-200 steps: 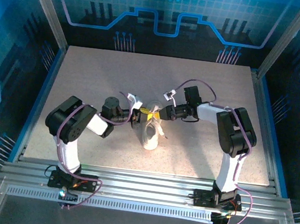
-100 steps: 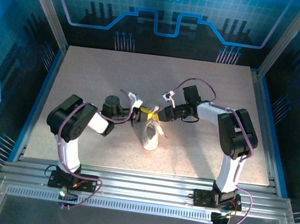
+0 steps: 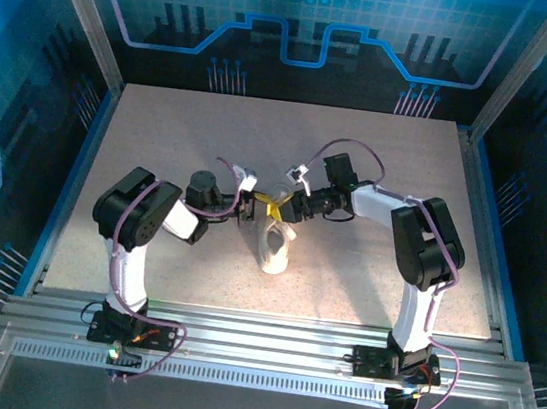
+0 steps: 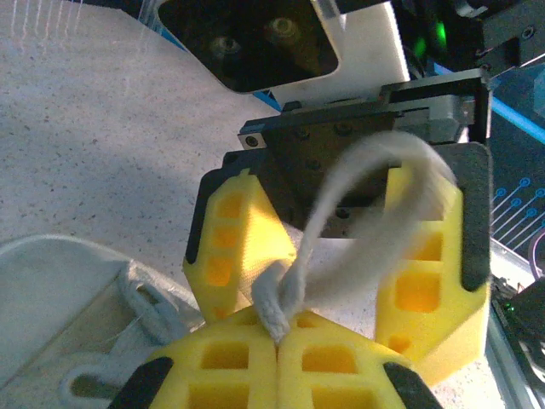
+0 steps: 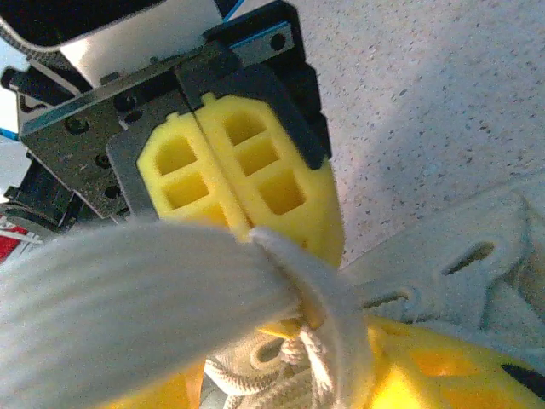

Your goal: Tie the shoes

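**Lace in hand, bow not yet made**

The shoe stands near the middle of the table, heel toward the arm bases. Both grippers meet just above its far end, over the laces.

The left gripper is clenched on the lace, with the strand pinched between its yellow pads. From this pinch the lace rises in an arc and passes between the fingers of the right gripper, which faces the left one closely. The jaws of the right gripper stand apart, so it looks released. Whether the lace touches its pads, I cannot tell.

In my judgement the task is in its middle part. The lace is lifted and formed into something like a loop. In the right wrist view, some strands cross near the eyelets, but it is too blurred to say if a first knot is there. I see no finished bow on the shoe. The tying and the pulling tight seem to remain.

I can read no brand, label or writing on the shoe or on the grippers.
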